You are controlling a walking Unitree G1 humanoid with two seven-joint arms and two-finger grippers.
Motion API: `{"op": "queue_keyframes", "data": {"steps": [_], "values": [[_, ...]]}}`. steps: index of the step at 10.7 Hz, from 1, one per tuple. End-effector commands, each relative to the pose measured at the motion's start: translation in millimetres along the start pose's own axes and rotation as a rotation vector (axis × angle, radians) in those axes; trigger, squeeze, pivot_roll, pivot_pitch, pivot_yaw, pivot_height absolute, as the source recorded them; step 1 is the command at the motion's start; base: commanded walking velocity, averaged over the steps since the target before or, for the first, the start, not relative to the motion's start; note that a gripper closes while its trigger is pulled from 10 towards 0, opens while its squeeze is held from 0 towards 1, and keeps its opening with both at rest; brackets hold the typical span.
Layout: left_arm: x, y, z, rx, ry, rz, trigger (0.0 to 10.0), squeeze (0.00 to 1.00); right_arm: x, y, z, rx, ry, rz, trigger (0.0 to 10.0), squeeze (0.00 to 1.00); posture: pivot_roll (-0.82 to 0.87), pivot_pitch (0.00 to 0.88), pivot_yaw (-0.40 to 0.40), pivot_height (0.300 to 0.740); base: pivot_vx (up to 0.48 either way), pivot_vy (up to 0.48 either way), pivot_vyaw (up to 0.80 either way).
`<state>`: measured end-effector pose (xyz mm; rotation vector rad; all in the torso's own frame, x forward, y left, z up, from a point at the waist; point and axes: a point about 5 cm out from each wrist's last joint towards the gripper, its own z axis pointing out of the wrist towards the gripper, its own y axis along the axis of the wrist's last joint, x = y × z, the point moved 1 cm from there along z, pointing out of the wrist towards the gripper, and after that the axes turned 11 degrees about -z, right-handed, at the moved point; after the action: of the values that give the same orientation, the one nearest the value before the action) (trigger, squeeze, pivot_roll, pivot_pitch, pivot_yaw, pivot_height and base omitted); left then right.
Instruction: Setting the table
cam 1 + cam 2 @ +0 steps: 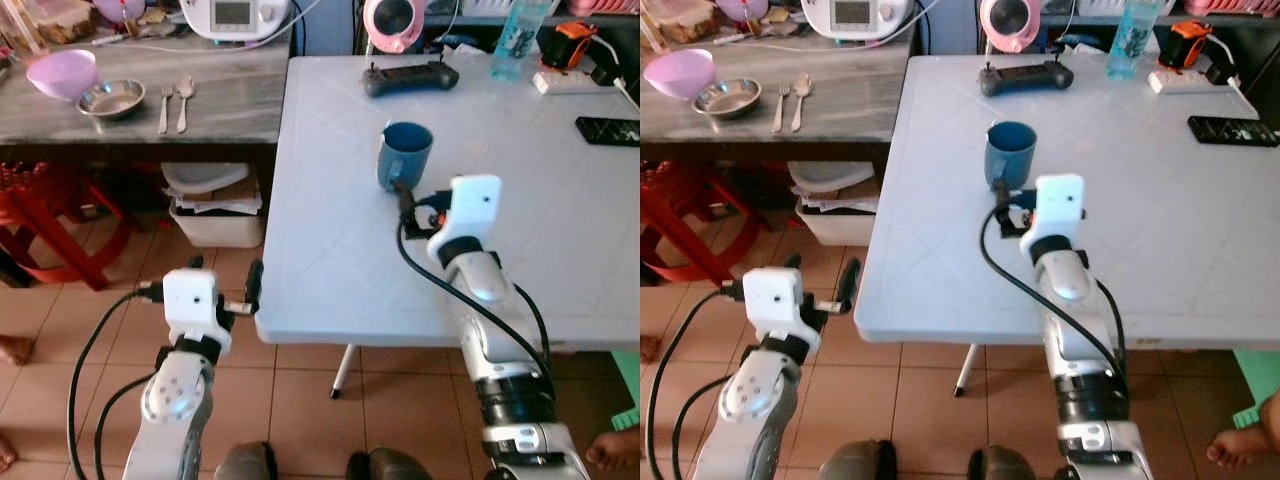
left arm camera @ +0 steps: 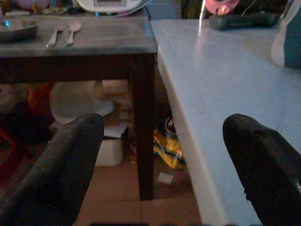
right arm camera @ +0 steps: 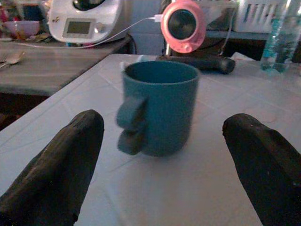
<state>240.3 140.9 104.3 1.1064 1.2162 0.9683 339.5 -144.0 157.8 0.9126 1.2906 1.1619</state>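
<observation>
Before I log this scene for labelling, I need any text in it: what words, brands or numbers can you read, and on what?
No text is readable anywhere.
White kitchen appliance: its display panel is lit, nothing legible.
Water bottle: patterned label, too blurred to read.
Yellow packet under the tables: dark markings, too blurred to read.
Blue mug, in front of the open right gripper: plain, no print.
Black controller: no readable marking.

I see a black controller (image 1: 411,77) at twelve o'clock on the white table, a water bottle (image 1: 519,38) at one, a red stool (image 1: 50,215) at nine.
</observation>
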Motion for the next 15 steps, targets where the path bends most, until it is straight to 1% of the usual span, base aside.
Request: {"op": "queue_keyframes", "data": {"steps": [1,3,5,7,8,10,13,15], "values": [[0.5,2,-1.9,0.005,-0.011,0.003,10.0,0.00,3.7,1,2.8,0.000,0.003,-0.003,10.0,0.00,0.09,0.153,0.040,0.740,0.000,0.000,0.00],[-0.5,1,-5.2,0.016,-0.020,0.004,10.0,0.00,9.1,0,6.0,0.017,0.006,-0.005,10.0,0.00,0.10,0.164,0.042,0.740,0.000,0.000,0.00],[-0.1,3,-8.0,0.027,-0.031,0.006,10.0,0.00,13.8,5,17.3,0.021,-0.011,0.001,10.0,0.00,0.11,0.187,0.053,0.740,0.000,0.000,0.00],[-0.3,3,-10.1,0.035,-0.037,0.008,10.0,0.00,16.2,10,24.2,0.014,-0.018,0.001,10.0,0.00,0.11,0.195,0.056,0.740,0.000,0.000,0.00],[-0.9,4,-10.0,0.035,-0.041,0.010,10.0,0.00,13.9,13,27.2,0.007,-0.040,-0.007,0.8,0.00,0.12,0.197,0.055,0.740,0.000,0.000,0.00],[-1.8,4,-10.1,0.037,-0.045,0.008,10.0,0.00,10.6,13,28.2,0.011,-0.062,-0.017,0.0,0.00,0.11,0.196,0.055,0.740,0.000,0.000,0.00],[-2.1,4,-9.9,0.040,-0.048,0.006,10.0,0.00,-0.4,11,35.6,0.017,-0.094,-0.038,0.0,0.00,0.12,0.196,0.055,0.740,0.000,0.000,0.00],[-1.6,4,-9.8,0.039,-0.046,0.007,10.0,0.00,-3.9,11,39.6,0.021,-0.097,-0.047,0.0,0.00,0.12,0.196,0.055,0.740,0.000,0.000,0.00]]}}
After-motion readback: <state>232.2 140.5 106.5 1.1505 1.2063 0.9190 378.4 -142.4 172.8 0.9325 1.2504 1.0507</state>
